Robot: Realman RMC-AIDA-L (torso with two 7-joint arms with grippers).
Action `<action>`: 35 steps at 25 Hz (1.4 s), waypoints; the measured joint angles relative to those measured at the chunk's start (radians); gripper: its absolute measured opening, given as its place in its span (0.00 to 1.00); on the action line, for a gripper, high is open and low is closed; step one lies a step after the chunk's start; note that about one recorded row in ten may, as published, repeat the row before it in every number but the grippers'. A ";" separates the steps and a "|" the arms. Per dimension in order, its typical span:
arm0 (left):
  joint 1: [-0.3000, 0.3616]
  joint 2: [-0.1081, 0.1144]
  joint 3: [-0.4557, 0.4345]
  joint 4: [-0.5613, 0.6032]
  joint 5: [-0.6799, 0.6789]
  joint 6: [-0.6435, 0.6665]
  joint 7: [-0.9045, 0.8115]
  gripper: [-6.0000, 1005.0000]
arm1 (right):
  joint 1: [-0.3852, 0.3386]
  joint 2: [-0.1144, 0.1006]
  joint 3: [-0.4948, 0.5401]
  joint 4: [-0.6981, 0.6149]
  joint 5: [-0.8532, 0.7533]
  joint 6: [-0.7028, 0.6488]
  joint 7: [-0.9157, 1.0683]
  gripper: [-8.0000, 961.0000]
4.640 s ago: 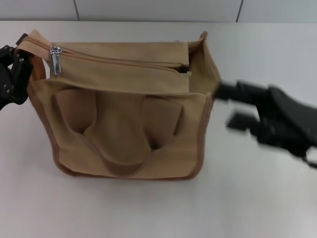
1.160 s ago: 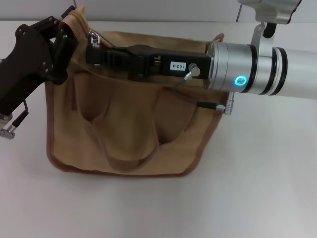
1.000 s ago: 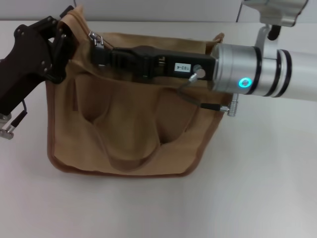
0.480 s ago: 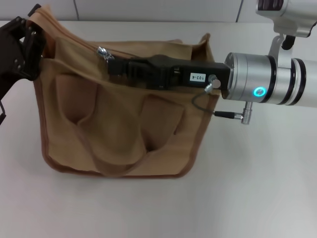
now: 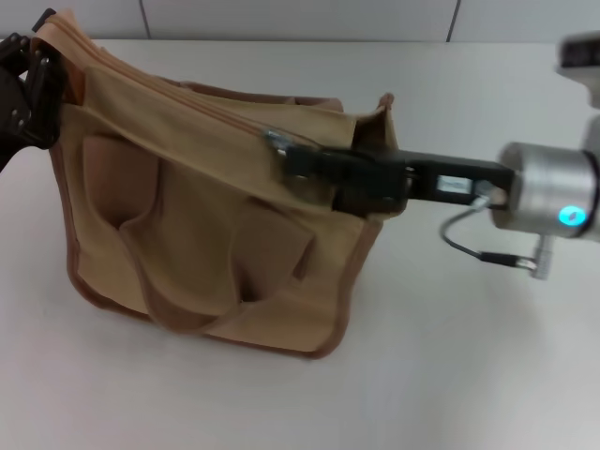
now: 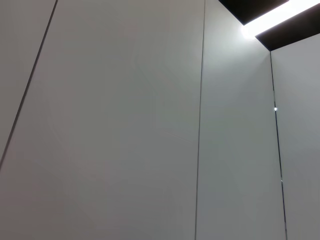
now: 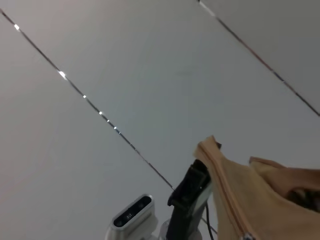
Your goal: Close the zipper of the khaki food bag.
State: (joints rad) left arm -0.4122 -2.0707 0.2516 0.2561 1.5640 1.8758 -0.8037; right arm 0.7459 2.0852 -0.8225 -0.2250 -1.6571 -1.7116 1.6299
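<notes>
A plain white tabletop [image 5: 469, 375] lies before me, grey panelled wall [image 6: 125, 125] beyond its far edge, lit by a bright ceiling strip [image 6: 270, 17].

One khaki food bag [image 5: 206, 225] – one zipper [image 5: 187, 98] (single slider) – two grippers.

The place looked like a lab or test room: a plain white tabletop [image 5: 487, 375], bare grey wall panels [image 6: 110, 125] with thin seams, and a recessed ceiling light strip [image 6: 272, 17], with no household furnishings visible.
</notes>
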 joint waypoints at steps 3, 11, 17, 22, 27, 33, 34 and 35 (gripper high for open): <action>0.000 0.000 0.001 -0.002 0.000 -0.001 0.000 0.13 | -0.039 -0.001 0.000 -0.028 0.000 -0.015 0.014 0.02; 0.000 -0.002 0.007 -0.007 0.002 -0.006 0.003 0.14 | -0.142 -0.005 0.012 -0.105 0.005 -0.103 0.019 0.02; 0.006 -0.005 0.011 -0.010 0.008 -0.017 0.015 0.15 | -0.178 -0.005 0.039 -0.160 0.023 -0.157 0.018 0.02; 0.009 -0.005 0.012 -0.026 0.007 -0.041 0.015 0.15 | -0.195 -0.005 0.113 -0.156 0.027 -0.164 -0.033 0.03; -0.004 -0.005 0.022 -0.029 0.007 -0.069 0.015 0.15 | -0.215 -0.003 0.159 -0.154 0.039 -0.169 -0.071 0.11; -0.033 -0.007 0.028 -0.036 -0.002 -0.116 0.005 0.16 | -0.219 -0.003 0.170 -0.151 0.046 -0.171 -0.083 0.30; -0.038 -0.008 0.023 -0.041 -0.007 -0.115 0.004 0.16 | -0.219 -0.003 0.170 -0.150 0.046 -0.171 -0.083 0.33; -0.043 -0.008 0.018 -0.046 -0.016 -0.114 0.004 0.20 | -0.219 -0.004 0.169 -0.149 0.047 -0.171 -0.083 0.35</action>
State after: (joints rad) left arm -0.4549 -2.0786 0.2696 0.2101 1.5480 1.7618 -0.8001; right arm 0.5265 2.0817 -0.6532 -0.3740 -1.6104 -1.8831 1.5473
